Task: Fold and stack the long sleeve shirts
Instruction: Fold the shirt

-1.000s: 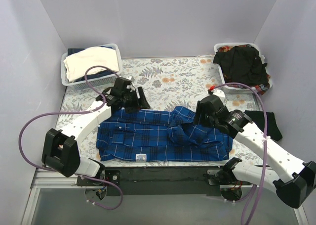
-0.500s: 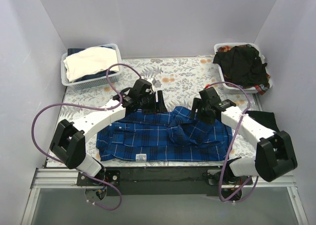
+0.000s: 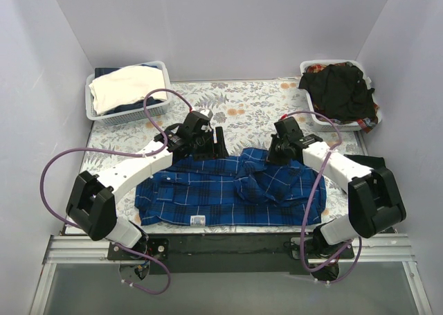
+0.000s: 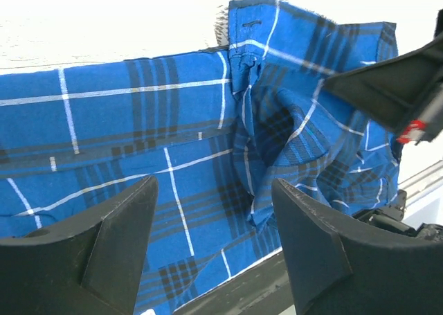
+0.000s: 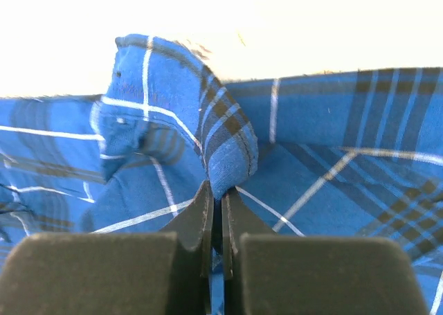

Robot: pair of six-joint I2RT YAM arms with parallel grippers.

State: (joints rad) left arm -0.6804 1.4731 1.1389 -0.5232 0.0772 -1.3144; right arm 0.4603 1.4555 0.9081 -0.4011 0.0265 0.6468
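Here, the royal-blue plaid cloth shirt with dark bands and thin white lines (image 3: pixel 208 190) lies spread across the near half of the flower-printed desk (image 3: pixel 249 100), between the two arms. Its small white label (image 3: pixel 198 220) sits at the near hem. The left part lies fairly flat, while the right part is rumpled into loose folds.

The right pincer (image 3: pixel 278 153) is down at the shirt's far edge, right of centre. The right wrist view shows its two dark fingers (image 5: pixel 197 211) pressed together, with a raised fold of the plaid cloth (image 5: pixel 228 159) nipped between the tips. The fold rises in a rounded hump just above the tips, and the rest of the shirt spreads away on both sides.

The left pincer (image 3: pixel 219 142) stands over the far edge of the shirt near its middle, close to the right one but apart from it. In the left wrist view its fingers (image 4: pixel 118 239) stand wide apart with nothing between them. The plaid cloth lies below the gap, a bunched ridge of it (image 4: pixel 259 128) just beyond the right-hand finger.

The plain black cloth shirt (image 3: pixel 339 86) is heaped in the white plastic lattice basket (image 3: pixel 306 67) at the far right corner, well apart from both pincers. A second white lattice basket (image 3: pixel 97 113) at the far left holds a folded cream cloth (image 3: pixel 128 86).
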